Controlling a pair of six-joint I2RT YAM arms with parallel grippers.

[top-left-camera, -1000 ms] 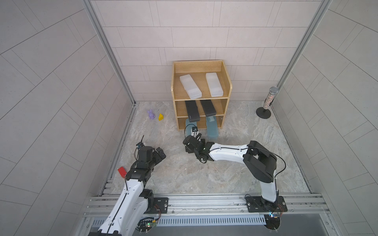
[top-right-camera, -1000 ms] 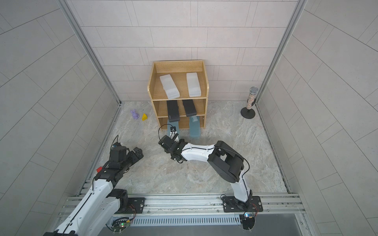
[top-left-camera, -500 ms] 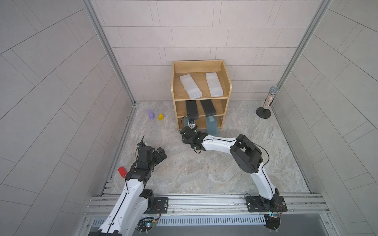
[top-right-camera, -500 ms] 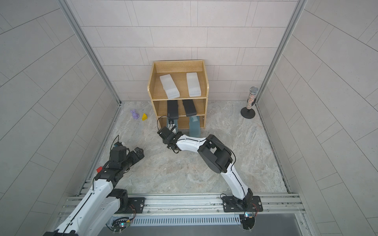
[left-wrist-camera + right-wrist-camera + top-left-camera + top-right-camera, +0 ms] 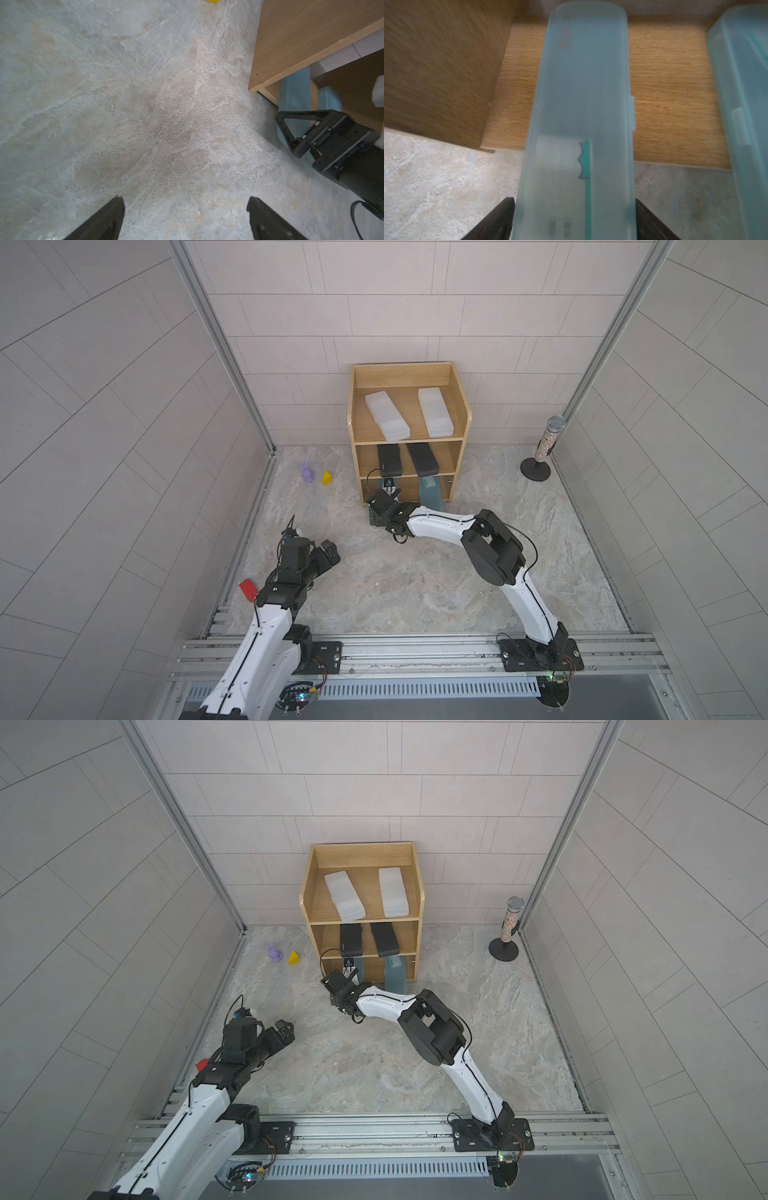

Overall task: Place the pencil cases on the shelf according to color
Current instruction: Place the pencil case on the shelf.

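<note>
Low in the oak shelf (image 5: 664,93), the right gripper (image 5: 572,200) straddles a translucent round-ended teal case (image 5: 583,83), grip unclear.

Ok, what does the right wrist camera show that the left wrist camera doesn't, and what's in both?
Only the right wrist view: a white label and side clasp on the teal pencil case between the fingers of the right hand; grip unclear. Only the left wrist view: the left hand, open and empty, and the right hand seen from outside. Both: that case and the second teal case side by side, poking out of the bottom tier of the shelf over the stone floor.
</note>
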